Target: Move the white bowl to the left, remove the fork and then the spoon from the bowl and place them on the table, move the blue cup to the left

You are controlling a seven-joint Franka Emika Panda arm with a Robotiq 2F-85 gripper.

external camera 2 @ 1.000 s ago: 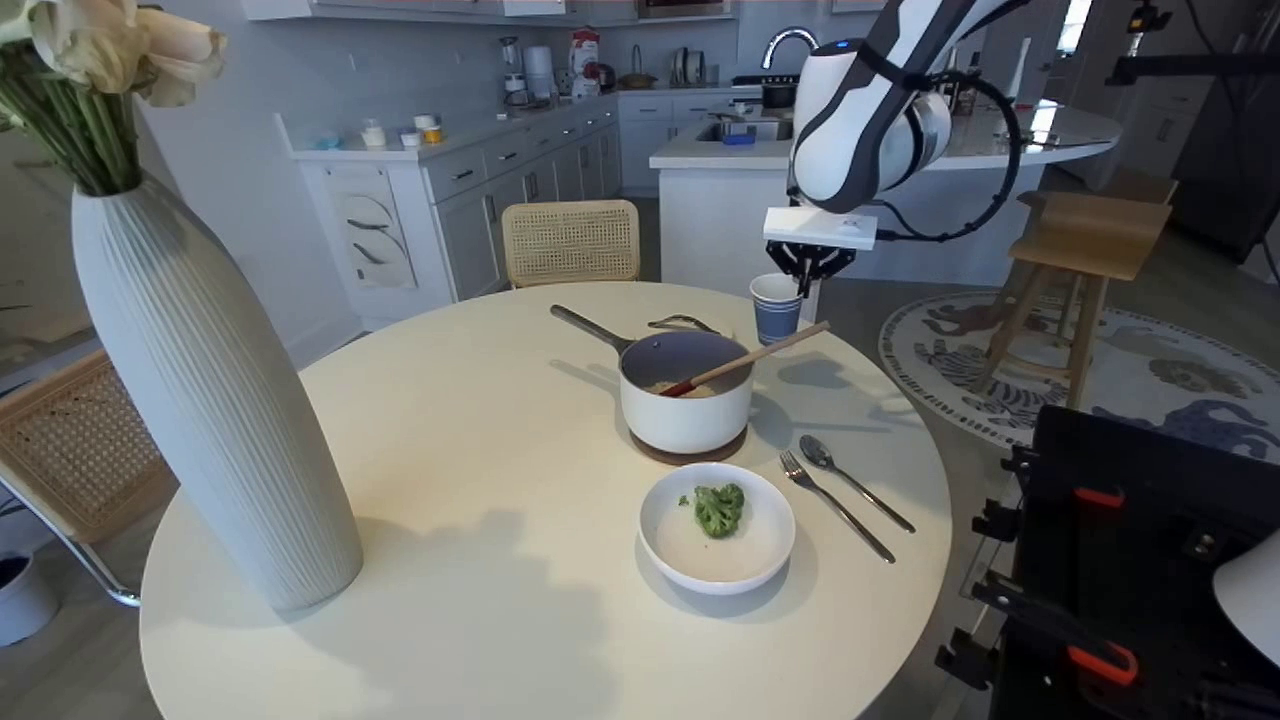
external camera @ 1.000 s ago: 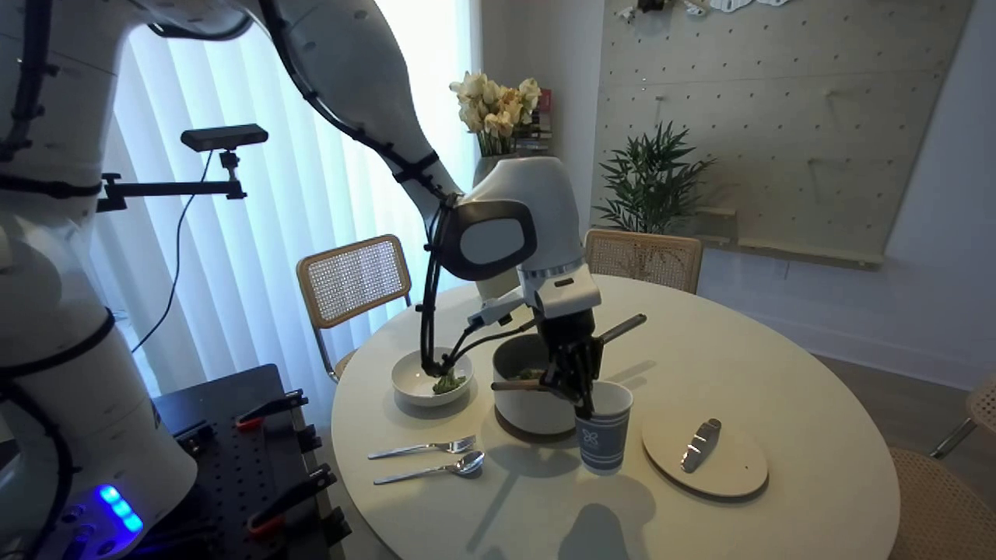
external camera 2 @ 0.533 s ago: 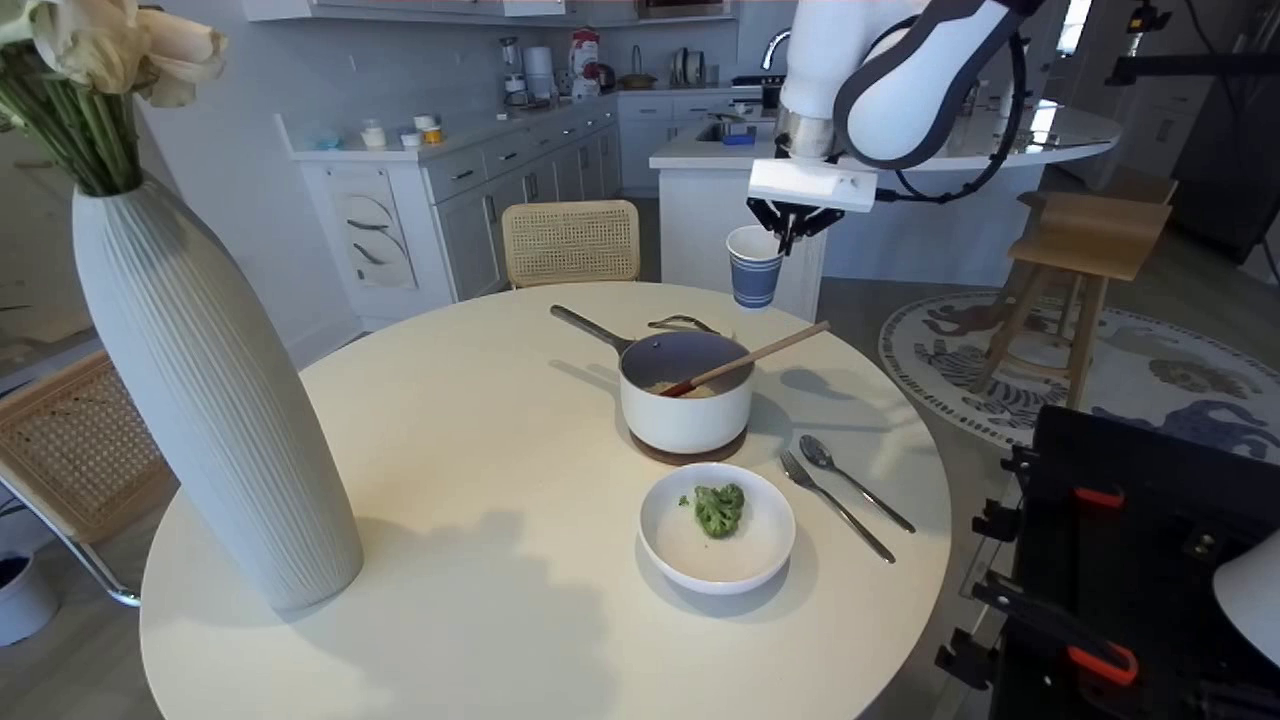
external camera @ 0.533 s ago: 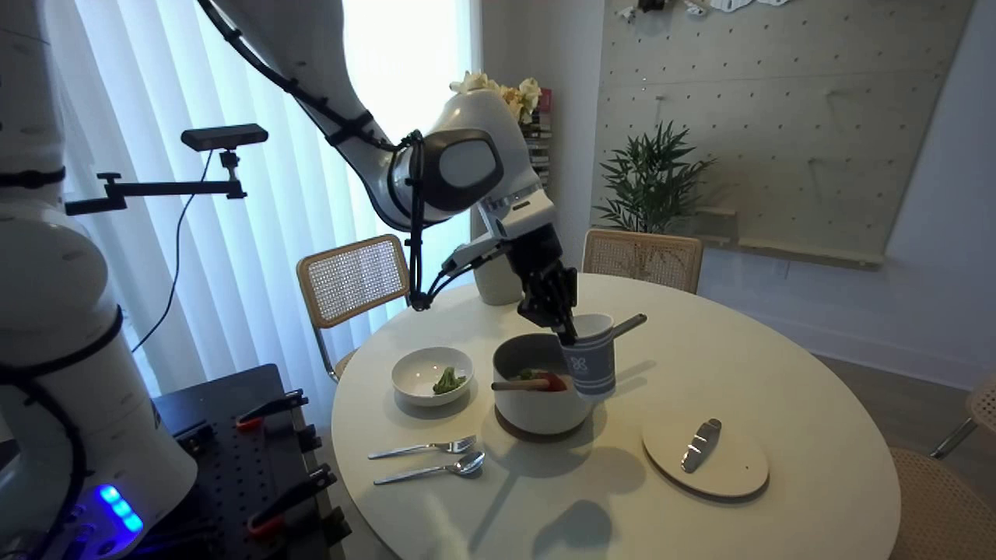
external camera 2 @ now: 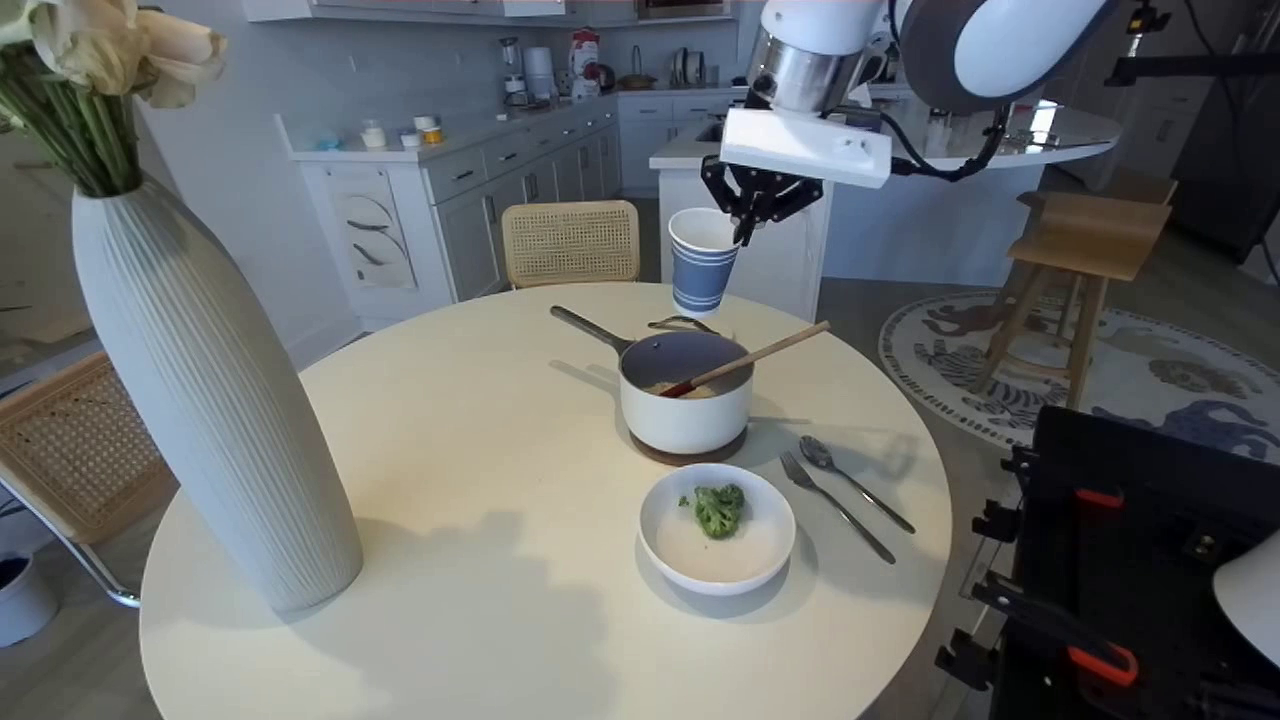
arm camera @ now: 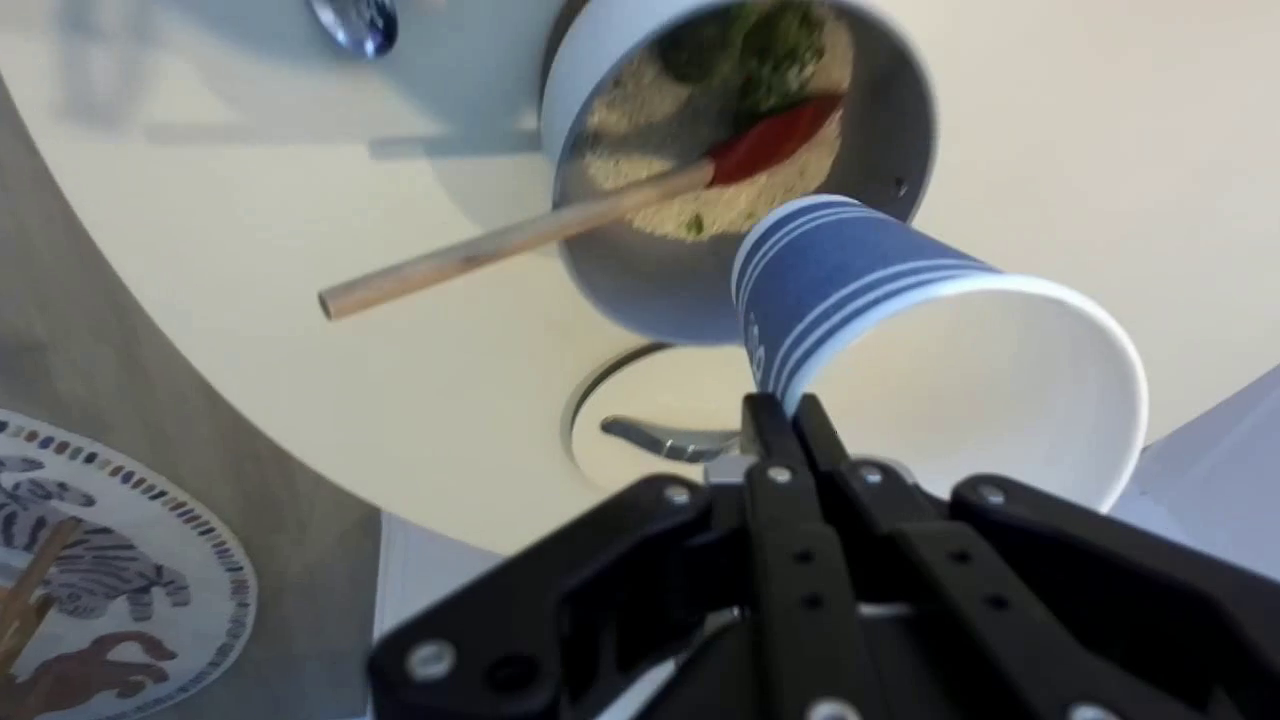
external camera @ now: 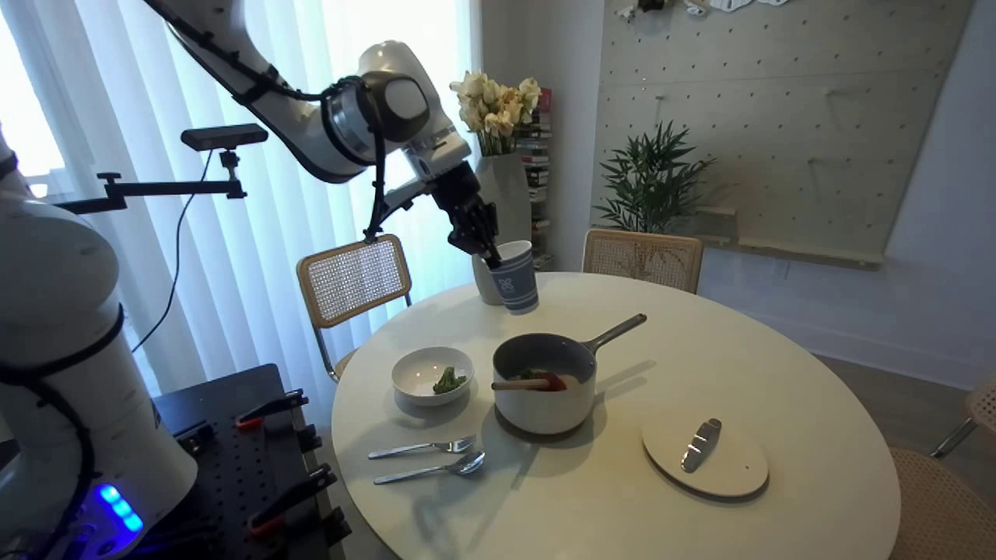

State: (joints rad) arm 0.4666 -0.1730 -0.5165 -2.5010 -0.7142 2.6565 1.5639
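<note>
The blue cup (external camera: 517,285) hangs in the air, tilted, in both exterior views. My gripper (external camera 2: 740,240) is shut on its rim, one finger inside and one outside. From the wrist view, the cup (arm camera: 860,262) leans with its wide white mouth toward the gripper (arm camera: 788,405), and it looks empty. On the table (external camera: 786,373) stands the white bowl (external camera 2: 688,558) with a piece of broccoli in it. The fork (external camera 2: 840,510) and the spoon (external camera 2: 862,483) lie side by side on the tabletop close to the bowl; only the spoon's head (arm camera: 362,22) shows in the wrist view.
A saucepan (external camera: 537,411) sits mid-table, its long handle (external camera: 618,331) sticking out; a wooden-handled red spatula (external camera 2: 745,358) rests in it. A pale round plate (external camera: 735,474) carries a shiny metal piece (external camera: 701,445). The tall flower vase (external camera 2: 215,400) rises from the table; chairs surround it.
The gripper has lifted the blue cup higher and carried it past the saucepan toward the vase's side. The cup has become more tilted. Bowl, fork, spoon and saucepan stay where they were.
</note>
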